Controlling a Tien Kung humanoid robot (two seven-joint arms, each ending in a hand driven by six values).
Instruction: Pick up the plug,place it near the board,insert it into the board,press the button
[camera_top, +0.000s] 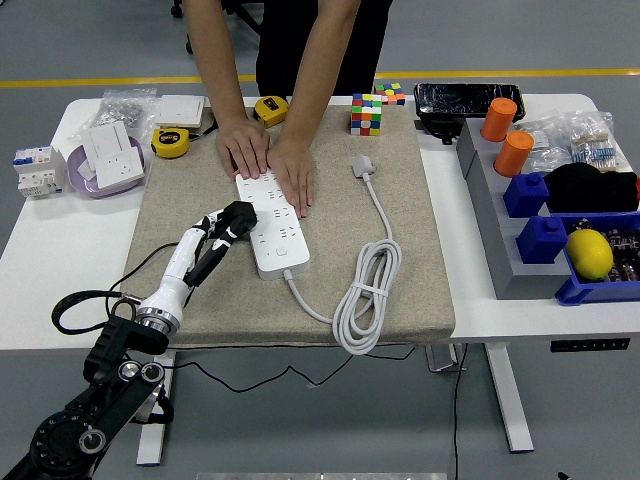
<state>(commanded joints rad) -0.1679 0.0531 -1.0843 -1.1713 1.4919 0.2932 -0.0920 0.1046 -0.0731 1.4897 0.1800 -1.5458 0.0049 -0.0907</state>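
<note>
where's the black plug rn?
Head view, left of centre: the plug lies on the beige mat just left of the power strip, with the left hand at it.

The person (275, 40) is cut off at about the waist by the top edge. Their two hands (270, 160) cover the far end of the power strip (272, 222). The robot hand (215, 240) reaches the black plug (237, 218) — its grip is too small to tell. The arm's base runs off the lower left corner.
</note>
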